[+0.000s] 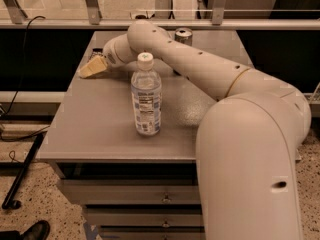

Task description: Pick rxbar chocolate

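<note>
My gripper (93, 67) is at the far left of the grey table (100, 129), low over its surface near the left edge, with the arm reaching across from the right. The rxbar chocolate shows only in part; its dark wrapper is in sight just behind the gripper's fingers. A clear water bottle (146, 96) with a white cap stands upright in the middle of the table, in front of the arm. A silver-blue can (183, 35) stands at the back, partly behind the arm.
A railing with posts (91, 6) runs behind the table. Drawers (135, 196) sit under the tabletop. A black cable (22, 44) and a dark pole (22, 176) are on the floor to the left. A shoe (30, 231) is at the bottom left.
</note>
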Tool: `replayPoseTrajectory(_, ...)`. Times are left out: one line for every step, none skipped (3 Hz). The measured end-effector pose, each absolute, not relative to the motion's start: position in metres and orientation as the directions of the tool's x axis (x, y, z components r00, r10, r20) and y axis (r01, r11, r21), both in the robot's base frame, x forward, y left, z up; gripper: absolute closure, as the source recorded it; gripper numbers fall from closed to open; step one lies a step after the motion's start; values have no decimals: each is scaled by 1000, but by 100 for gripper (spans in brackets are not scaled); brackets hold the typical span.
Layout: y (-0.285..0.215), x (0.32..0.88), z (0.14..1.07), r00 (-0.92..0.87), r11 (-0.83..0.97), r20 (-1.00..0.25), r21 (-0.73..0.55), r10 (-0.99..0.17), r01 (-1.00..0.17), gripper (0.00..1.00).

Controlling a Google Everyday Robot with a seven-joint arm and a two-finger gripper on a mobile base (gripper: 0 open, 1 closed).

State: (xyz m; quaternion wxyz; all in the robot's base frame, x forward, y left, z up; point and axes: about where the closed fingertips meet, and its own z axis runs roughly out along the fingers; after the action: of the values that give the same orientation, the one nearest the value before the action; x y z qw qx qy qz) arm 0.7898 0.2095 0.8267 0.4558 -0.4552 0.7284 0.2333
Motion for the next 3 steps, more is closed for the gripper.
replayPoseTrajectory(212, 792, 824, -170, 478, -878, -74, -447, -875, 40)
replayPoseTrajectory(212, 791, 832, -157, 476, -881, -84, -445, -875, 63)
replayPoseTrajectory(213, 784, 855, -118, 462, -889, -113, -443, -880, 87)
